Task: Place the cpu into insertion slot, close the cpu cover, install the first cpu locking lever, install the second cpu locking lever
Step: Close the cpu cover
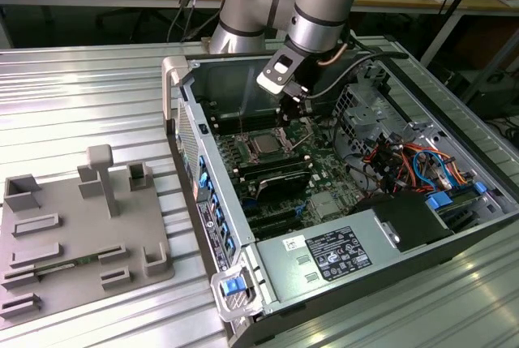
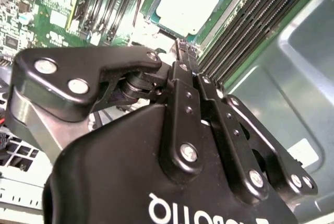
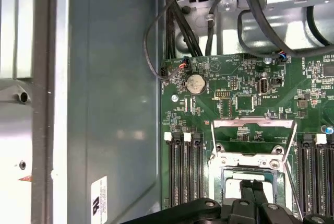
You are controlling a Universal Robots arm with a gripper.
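Open computer case (image 1: 188, 133); green motherboard (image 3: 245, 98), far half. Gripper (image 3: 251, 187): fingers pinched together, nothing visibly held, over the insertion slot (image 3: 222, 162). Cpu cover (image 3: 253, 124): raised. Cpu (image 2: 189, 2): seated in the slot. I judge cover-closing is in hand, so I'd press squarely, clear of the chip.

Straight under the claw (image 1: 294, 114) the way is open — low memory slots (image 1: 280, 176) flank it. Cables (image 1: 389, 153) crowd the claw's side toward the exterior view's right; the case wall (image 1: 235, 88) stands just beyond.
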